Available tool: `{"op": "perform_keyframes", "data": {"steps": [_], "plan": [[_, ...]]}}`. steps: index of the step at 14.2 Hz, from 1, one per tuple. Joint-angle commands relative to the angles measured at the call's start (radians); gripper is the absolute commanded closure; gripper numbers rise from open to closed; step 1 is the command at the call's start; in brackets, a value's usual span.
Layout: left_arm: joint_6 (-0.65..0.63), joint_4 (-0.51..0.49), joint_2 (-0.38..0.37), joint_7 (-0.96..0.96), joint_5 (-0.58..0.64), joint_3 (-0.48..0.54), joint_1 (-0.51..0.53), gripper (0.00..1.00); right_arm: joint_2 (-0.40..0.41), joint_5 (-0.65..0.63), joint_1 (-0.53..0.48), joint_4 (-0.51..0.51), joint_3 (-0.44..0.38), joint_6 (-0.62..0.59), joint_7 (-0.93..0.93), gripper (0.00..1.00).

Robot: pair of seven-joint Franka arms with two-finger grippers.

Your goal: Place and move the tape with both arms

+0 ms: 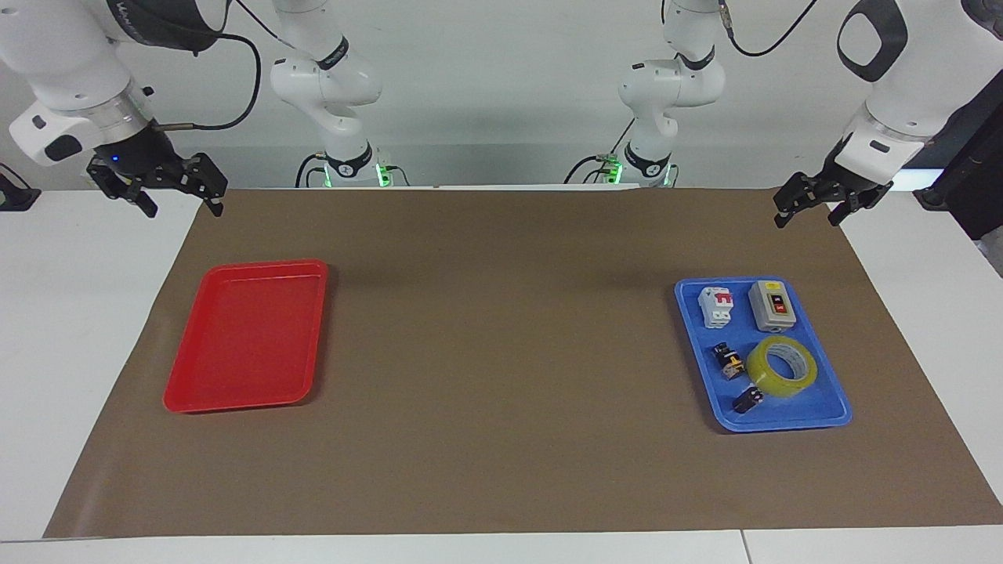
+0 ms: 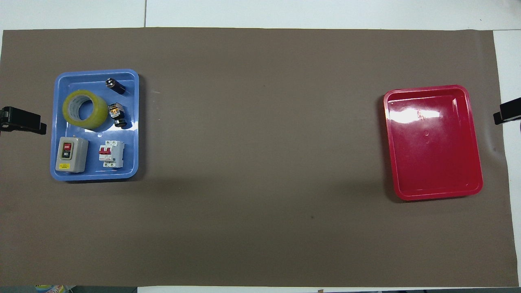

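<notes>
Item 1, tape: a ring-shaped roll of translucent yellow packing tape [image 1: 781, 366] with a white inner core, lying flat in the shallow blue plastic tray [image 1: 832, 415] at the left arm's end of the table, in the half of the tray farther from the robots. Untouched, well apart from both pairs of jaws.

Item 2, tray companions: a grey switch box [image 1: 772, 306] with red and black buttons and a white circuit breaker [image 1: 716, 306] with a red lever, both in the half nearer the robots; two small black-and-yellow electrical parts [image 1: 729, 360] just beside the roll, their detail too small to make out.

Item 3, left gripper [image 1: 810, 205]: black, two-fingered, raised over the brown paper mat's [image 1: 501, 352] corner, with the blue tray farther out from its jaws. Jaws released, holding nothing. In the overhead view only one dark tip shows at the frame edge.

Item 4, right gripper [image 1: 179, 192]: black, two-fingered, raised over the mat's corner at the right arm's end. Jaws spread, holding nothing. Overhead, likewise cut off to a tip.

Item 5, glossy red plastic tray [image 1: 243, 335]: out from the right jaws, on the mat; nothing in it.

Both arms' upper sections are cropped by the facing view.
</notes>
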Motion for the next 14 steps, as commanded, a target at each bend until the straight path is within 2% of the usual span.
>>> {"op": "perform_keyframes", "data": {"steps": [1,14], "plan": [[0.008,-0.025,-0.025,0.004,0.011,0.001,-0.006,0.00,-0.010,0.007,-0.010,-0.009,0.006,0.010,0.001,0.00],[0.014,-0.030,-0.029,-0.028,0.011,0.000,-0.003,0.00,-0.010,0.008,-0.011,-0.009,0.006,0.009,0.000,0.00]]}}
